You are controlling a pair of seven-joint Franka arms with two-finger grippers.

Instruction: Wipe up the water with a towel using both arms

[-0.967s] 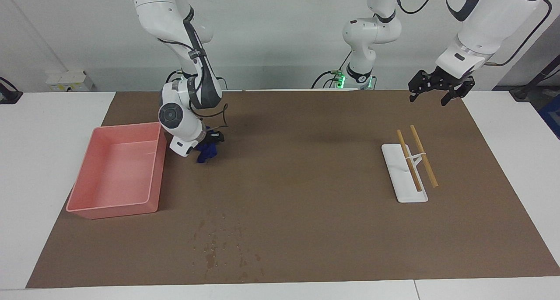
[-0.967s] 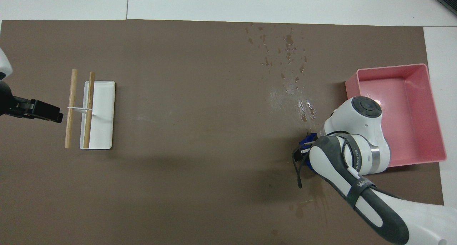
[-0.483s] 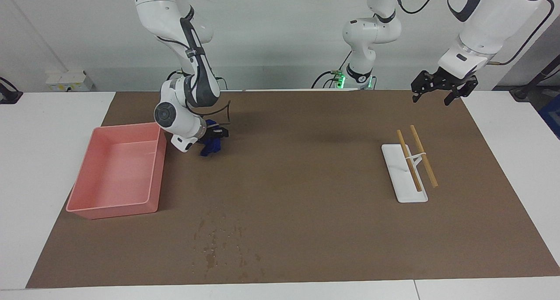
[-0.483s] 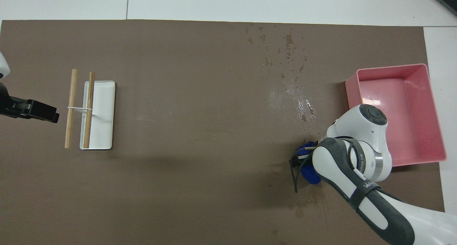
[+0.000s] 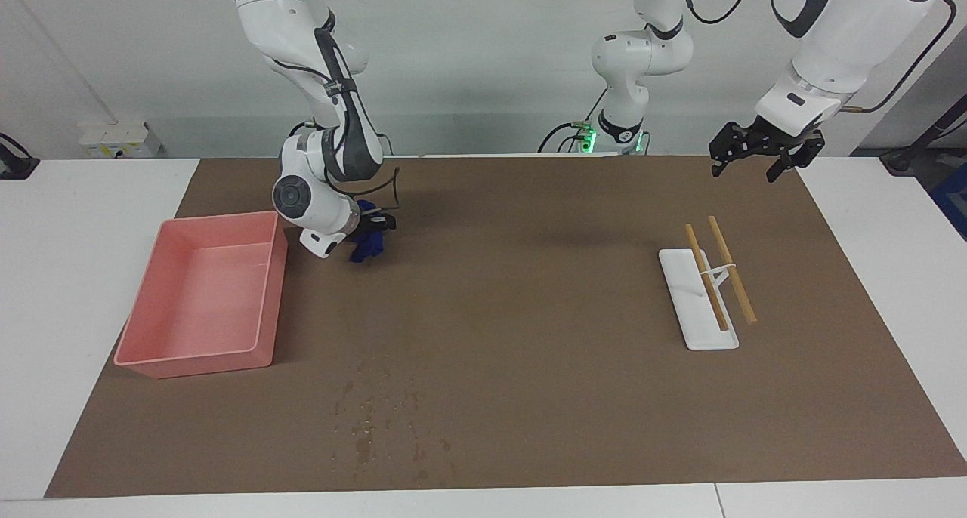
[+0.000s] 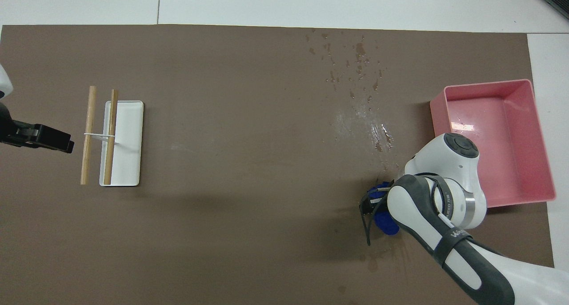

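The right tool [image 5: 375, 229] is pinching the towel [image 5: 367, 248], its fingertips pressed together on the upper folds of the blue wad; the arm's white wrist is covering much of the grip in the overhead view, where only a part of the towel [image 6: 383, 216] is showing. The towel is hanging from the tool just over the brown mat [image 5: 529, 397] covering the counter; whether its lowest fold is touching the mat cannot be told. It is sitting beside the pink tub [image 5: 198, 356], off the corner of the tub nearest the robots, at the right arm's end of the counter. The water [image 5: 378, 427] is lying as scattered dark specks on the mat, well apart from the towel and farther from the robots than it, near the mat's edge; a glossy wet patch [image 6: 369, 127] is showing between those specks and the towel in the overhead view, and a few smaller blotches [image 6: 378, 257] are lying nearer to the robots than the towel. The left tool [image 5: 761, 149] is waiting with its fingers spread, holding nothing and touching nothing, raised over the mat at the left arm's end of the counter. The white tray [image 5: 691, 329] with two wooden sticks [image 5: 729, 269] held up above it by a white bracket is resting on the mat, apart from that tool.
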